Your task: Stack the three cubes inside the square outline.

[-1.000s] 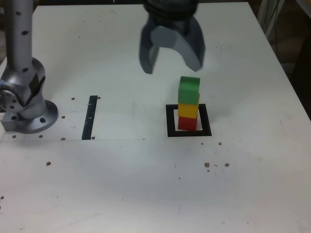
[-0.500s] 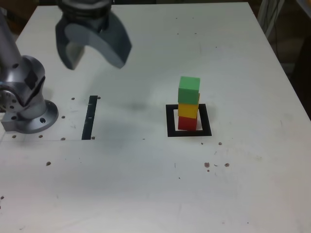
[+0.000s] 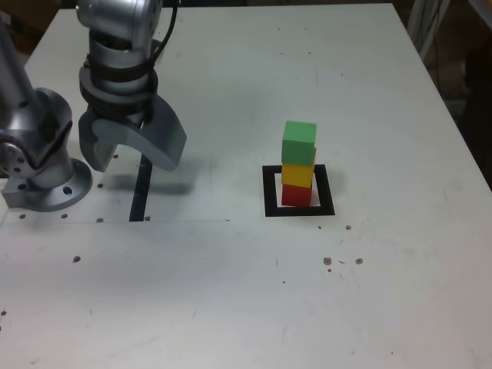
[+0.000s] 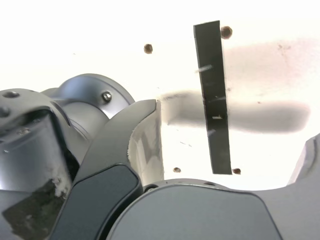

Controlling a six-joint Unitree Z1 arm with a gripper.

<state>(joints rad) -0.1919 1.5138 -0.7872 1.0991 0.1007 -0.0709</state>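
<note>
The three cubes stand as one column right of centre in the exterior view: the red cube (image 3: 296, 194) at the bottom, the yellow cube (image 3: 297, 174) on it, the green cube (image 3: 299, 142) on top, its edges slightly off from the yellow one's; the red cube sits on the white centre of the square outline (image 3: 270, 192), so the stack looks complete and the task, by my judgement, is done.

The end effector (image 3: 127, 154) hangs in the upper left of the exterior view, well apart from the stack, its two curved jaws spread apart and holding nothing; it points down over the black tape strip (image 3: 141, 192), just beside the arm's base (image 3: 38, 165). That placement reads as a parked pose, clear of the column so nothing can knock it.

The wrist view shows the strip (image 4: 214, 100) on the white bench (image 3: 254, 300), between the end effector's (image 4: 230, 145) jaws, with the base (image 4: 75, 107) close by; no cube appears there.
</note>
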